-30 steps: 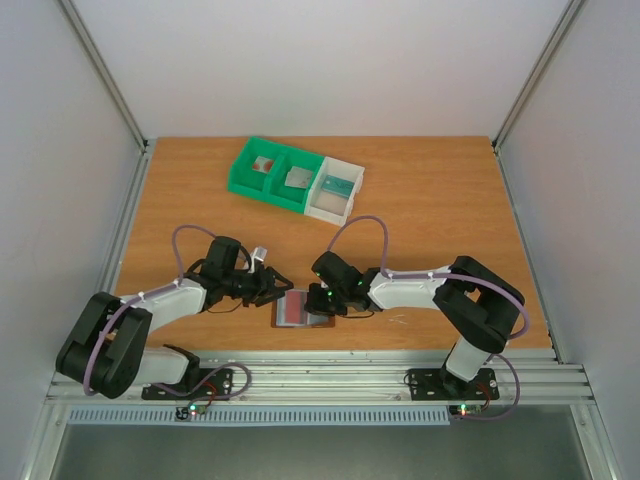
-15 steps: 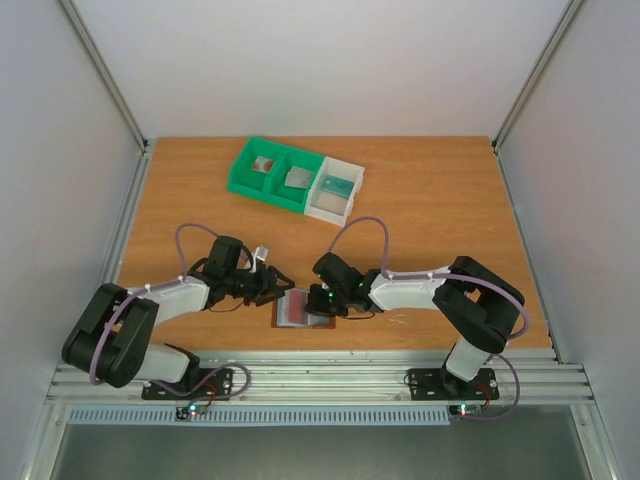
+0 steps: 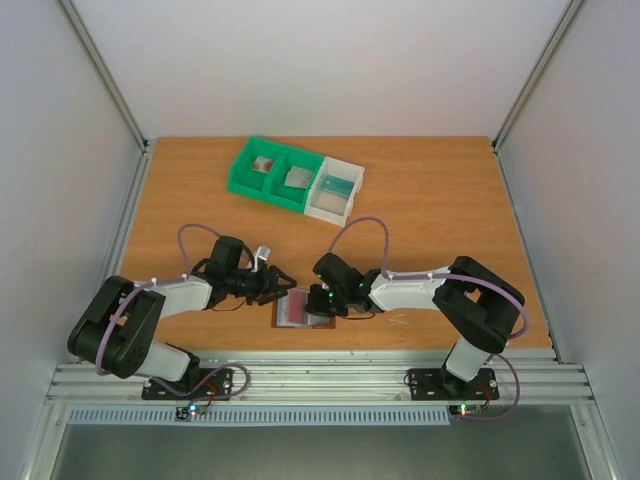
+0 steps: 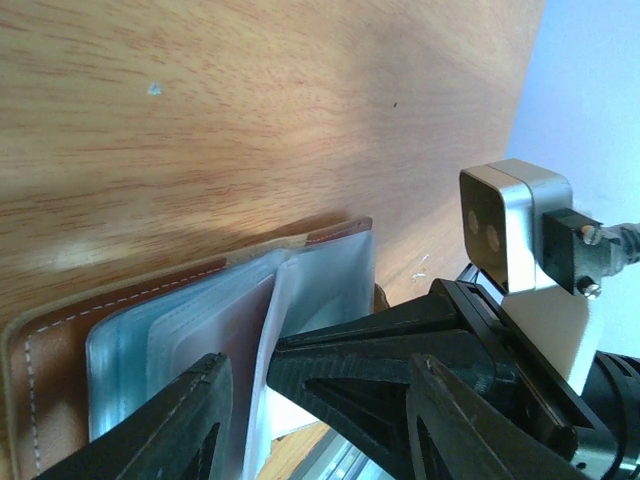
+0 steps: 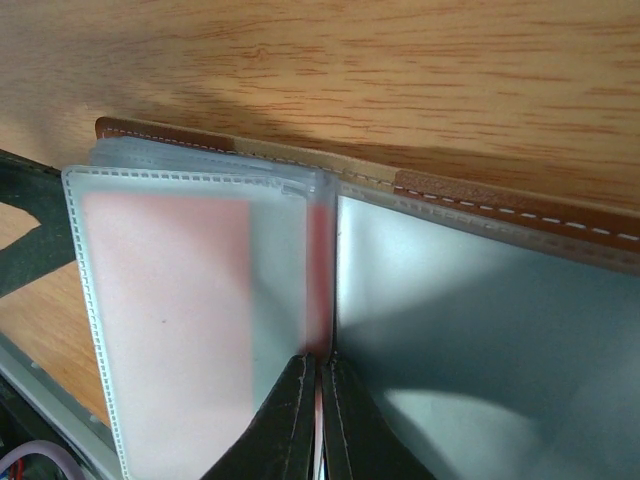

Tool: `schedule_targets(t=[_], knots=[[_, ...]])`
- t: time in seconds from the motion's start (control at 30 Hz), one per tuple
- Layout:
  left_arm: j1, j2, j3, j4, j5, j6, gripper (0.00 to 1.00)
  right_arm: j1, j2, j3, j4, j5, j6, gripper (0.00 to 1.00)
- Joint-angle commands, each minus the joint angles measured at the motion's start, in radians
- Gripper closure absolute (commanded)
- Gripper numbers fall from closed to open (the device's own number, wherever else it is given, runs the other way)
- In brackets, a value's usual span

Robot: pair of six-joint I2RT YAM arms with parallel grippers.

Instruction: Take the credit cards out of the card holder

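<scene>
The card holder (image 3: 303, 311) lay open on the table (image 3: 430, 200) by its near edge, between the arms. The right gripper (image 5: 319, 392) was pinched shut on an upright clear sleeve (image 5: 320, 265) (a red card (image 5: 165, 295) showed through). The left gripper (image 3: 282, 291), half open, gripped nothing.

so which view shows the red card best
Right wrist: the red card fills the left side, seen through a frosted sleeve. The top view shows a small red patch in the open card holder; the left wrist, a reddish sliver between sleeves.
</scene>
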Motion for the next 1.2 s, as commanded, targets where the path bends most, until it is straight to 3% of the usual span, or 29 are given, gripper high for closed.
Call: schedule_targets(t=[0.0, 0.63, 1.17], knots=[[-0.006, 0.034, -0.015, 0.052, 0.02, 0.011, 0.51, 0.001, -0.004, -0.011, -0.029, 0.031, 0.006, 0.95], [-0.03, 0.005, -0.016, 0.091, 0.045, -0.075, 0.52, 0.001, -0.038, -0.004, -0.035, 0.026, 0.001, 0.93], [-0.097, 0.003, 0.01, 0.128, 0.028, -0.125, 0.52, 0.001, -0.157, -0.038, -0.083, 0.066, -0.011, 0.85]])
